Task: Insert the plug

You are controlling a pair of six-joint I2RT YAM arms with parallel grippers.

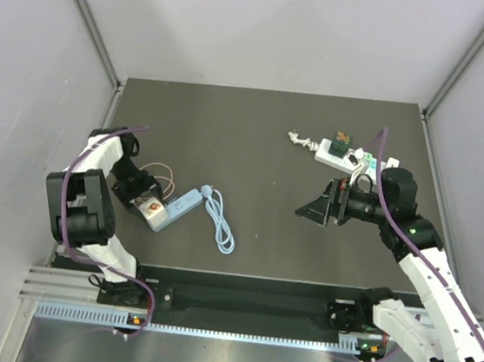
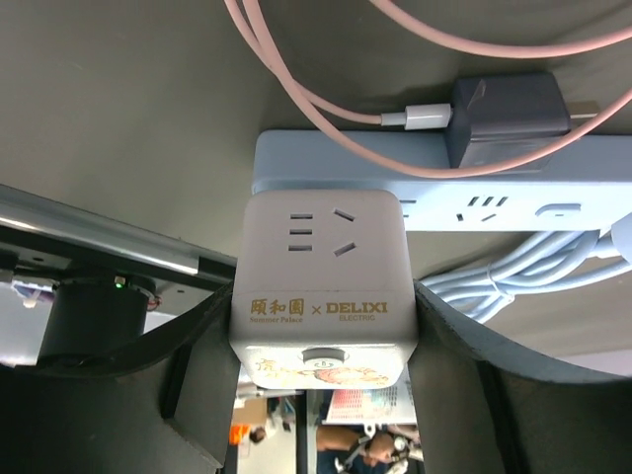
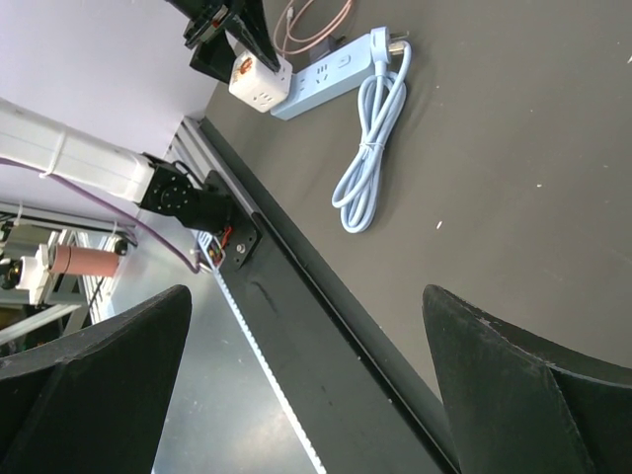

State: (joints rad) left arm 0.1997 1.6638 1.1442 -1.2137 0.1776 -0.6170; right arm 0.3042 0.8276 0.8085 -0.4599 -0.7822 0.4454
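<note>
My left gripper (image 1: 145, 205) is shut on a white cube socket adapter (image 2: 321, 286), its fingers (image 2: 197, 355) pressing both sides. The cube sits against the near end of a light blue power strip (image 1: 184, 205), which also shows in the left wrist view (image 2: 474, 188). The strip's own cord (image 1: 222, 225) lies coiled beside it, its plug (image 1: 208, 193) loose on the table, also seen in the right wrist view (image 3: 387, 39). My right gripper (image 1: 310, 210) is open and empty, well right of the strip, jaws wide apart in the right wrist view (image 3: 306, 385).
A grey charger (image 2: 504, 114) with a pink cable (image 2: 326, 104) lies beside the blue strip. A white power strip (image 1: 336, 159) with small items and a white cord (image 1: 299, 139) lies at the back right. The table's front rail (image 3: 296, 286) lies below my right gripper.
</note>
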